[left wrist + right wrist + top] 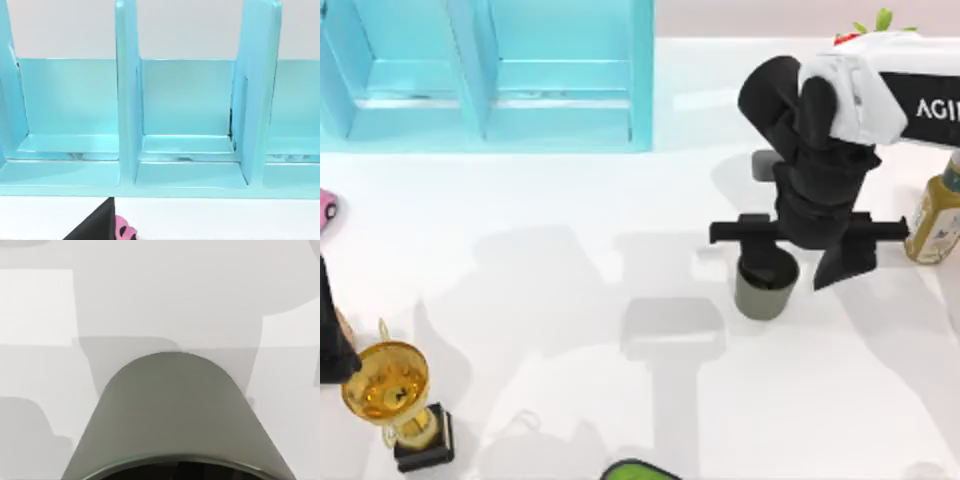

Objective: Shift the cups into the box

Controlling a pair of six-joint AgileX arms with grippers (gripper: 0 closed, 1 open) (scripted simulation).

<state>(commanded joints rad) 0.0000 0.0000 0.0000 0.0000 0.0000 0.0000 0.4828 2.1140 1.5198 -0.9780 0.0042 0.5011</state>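
Observation:
One dark grey-olive cup (767, 287) stands upright on the white table, right of centre. My right gripper (805, 268) hangs right over it and looks open: one black finger sits over the cup's mouth, the other just off its right side. In the right wrist view the cup (175, 415) is very close, its side and rim seen from above. The box (640, 80) is a turquoise case with upright dividers at the back left; the left wrist view faces its compartments (127, 100). My left gripper (330, 335) is parked at the table's left edge.
A gold trophy cup (390, 392) on a black base stands at the front left. A yellow bottle (935, 215) is at the right edge, a pink object (326, 207) at the left edge, and a green object (638, 470) at the front edge.

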